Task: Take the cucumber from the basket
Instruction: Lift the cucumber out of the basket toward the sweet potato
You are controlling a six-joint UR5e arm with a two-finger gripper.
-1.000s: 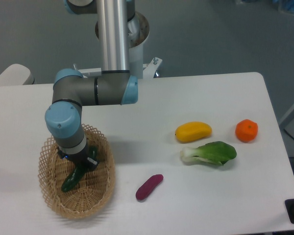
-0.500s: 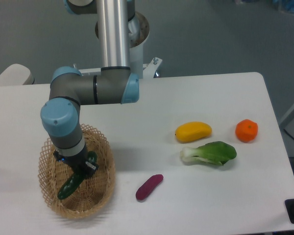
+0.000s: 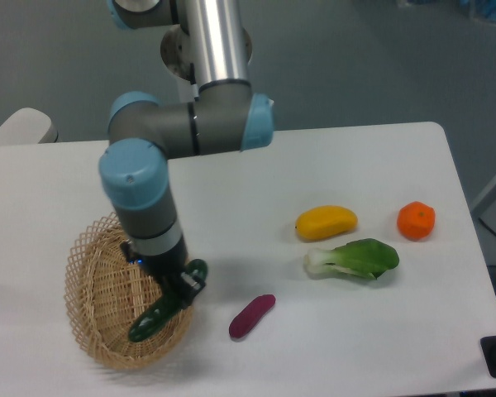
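Over the right rim of the basket, the gripper has its fingers clamped on the cucumber, which hangs tilted, lower end above the weave, upper end at the jaws. Grip sits near 1 end, hence the droop. Purple vegetable, bok choy, yellow fruit and orange lie on the table, the middle two close together.

Cucumber between fingers, over basket rim.
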